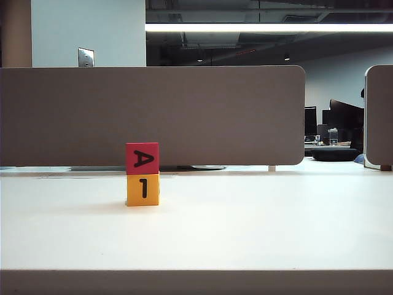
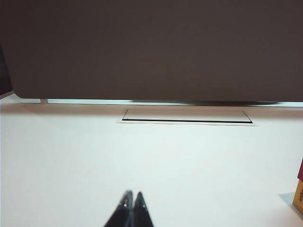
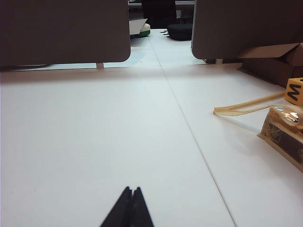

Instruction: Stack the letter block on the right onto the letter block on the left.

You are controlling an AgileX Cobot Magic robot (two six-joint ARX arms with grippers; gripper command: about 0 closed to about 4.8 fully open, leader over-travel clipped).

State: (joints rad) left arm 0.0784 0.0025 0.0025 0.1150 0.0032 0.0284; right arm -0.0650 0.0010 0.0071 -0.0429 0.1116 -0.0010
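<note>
right gripper (image 3: 131, 190): closed, over white table (image 3: 94, 142) | plastic bag (image 3: 284, 130), perhaps, at edge

Left hand (image 2: 132, 195) and right hand (image 3: 131, 190) both closed, seemingly empty.

Bare white table (image 1: 258, 227) lies all around the stacked red block (image 1: 142, 158) and yellow block (image 1: 142, 190), left of frame centre; the grey partition (image 1: 153, 114) walls the back.

Grey partition (image 1: 153, 114) behind white table (image 1: 245, 227); ceiling strip light (image 1: 270, 27).
</note>
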